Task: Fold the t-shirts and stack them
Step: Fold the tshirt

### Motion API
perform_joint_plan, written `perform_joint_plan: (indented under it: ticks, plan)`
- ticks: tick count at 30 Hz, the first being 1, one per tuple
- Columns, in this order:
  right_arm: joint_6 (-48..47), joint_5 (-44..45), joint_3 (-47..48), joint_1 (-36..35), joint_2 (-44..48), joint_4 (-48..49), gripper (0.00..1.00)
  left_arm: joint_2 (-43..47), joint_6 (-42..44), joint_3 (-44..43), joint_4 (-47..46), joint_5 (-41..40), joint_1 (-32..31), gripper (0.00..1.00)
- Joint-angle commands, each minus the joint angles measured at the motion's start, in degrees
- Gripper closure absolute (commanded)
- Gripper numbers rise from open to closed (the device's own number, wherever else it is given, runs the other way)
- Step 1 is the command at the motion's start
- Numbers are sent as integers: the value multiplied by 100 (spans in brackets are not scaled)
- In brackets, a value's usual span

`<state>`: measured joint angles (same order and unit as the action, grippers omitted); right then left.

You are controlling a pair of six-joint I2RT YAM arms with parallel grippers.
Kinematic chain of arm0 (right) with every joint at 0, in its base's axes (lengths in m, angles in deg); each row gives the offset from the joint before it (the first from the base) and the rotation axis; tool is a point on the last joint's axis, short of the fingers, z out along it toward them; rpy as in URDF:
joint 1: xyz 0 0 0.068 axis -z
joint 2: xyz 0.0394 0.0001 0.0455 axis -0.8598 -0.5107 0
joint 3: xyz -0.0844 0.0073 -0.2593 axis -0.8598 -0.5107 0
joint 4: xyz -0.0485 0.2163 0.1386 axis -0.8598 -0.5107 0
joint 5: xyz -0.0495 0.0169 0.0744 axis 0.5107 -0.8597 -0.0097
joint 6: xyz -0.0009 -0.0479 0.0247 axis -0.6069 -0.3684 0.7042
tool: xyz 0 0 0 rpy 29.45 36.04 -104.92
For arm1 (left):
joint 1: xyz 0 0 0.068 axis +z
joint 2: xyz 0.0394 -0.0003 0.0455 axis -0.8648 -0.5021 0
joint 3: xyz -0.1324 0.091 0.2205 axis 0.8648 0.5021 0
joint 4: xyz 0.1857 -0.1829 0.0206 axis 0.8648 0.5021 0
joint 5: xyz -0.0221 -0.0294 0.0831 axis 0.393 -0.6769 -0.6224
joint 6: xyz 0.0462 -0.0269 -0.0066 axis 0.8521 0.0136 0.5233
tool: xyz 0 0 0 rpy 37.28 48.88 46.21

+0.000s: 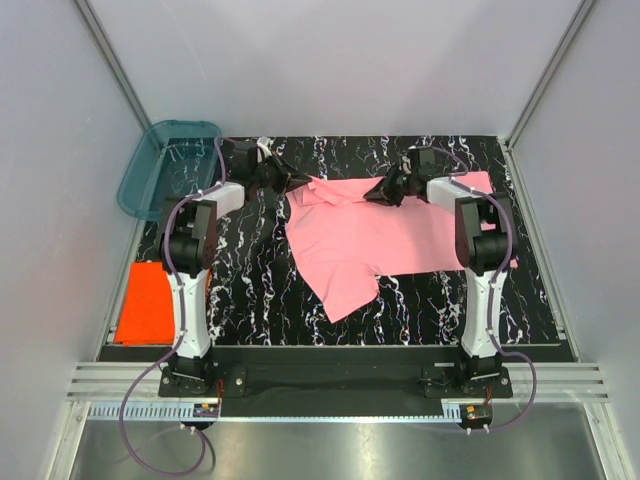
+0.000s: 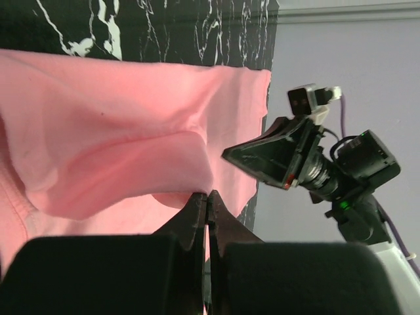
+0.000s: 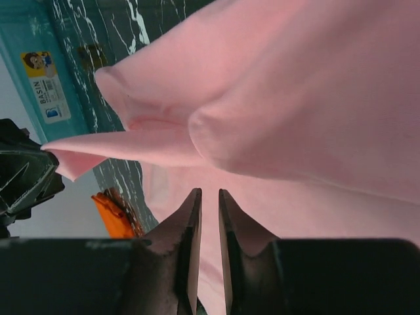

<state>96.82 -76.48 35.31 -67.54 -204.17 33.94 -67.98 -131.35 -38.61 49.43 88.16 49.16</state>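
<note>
While our left gripper (image 2: pixel 207 194) pinches an edge of the light pink cloth t-shirt (image 1: pixel 370 235) spread on the black marbled desk (image 1: pixel 250 270), our right gripper (image 3: pixel 209 191) hovers over it, narrowly parted.

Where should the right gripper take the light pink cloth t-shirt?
Likely the raised fold at the far edge of the light pink cloth t-shirt, from the right: it stands off the black table, and the left gripper holds the left corner.

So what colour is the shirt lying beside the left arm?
The shirt is plain bright orange-red; the top external view shows it best.
</note>
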Motion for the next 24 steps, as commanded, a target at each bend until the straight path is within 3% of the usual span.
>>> perform_joint_plan:
  ticks: [1, 11, 24]
  plan:
    - [668, -338, 294, -220, -319, 898, 78, -131, 37, -363, -132, 128, 68, 100]
    - [1152, -66, 110, -678, -548, 1444, 78, -631, -217, -767, -343, 137, 86, 100]
    - [1680, 347, -339, -810, -522, 1743, 78, -597, -253, -767, -378, 137, 94, 100]
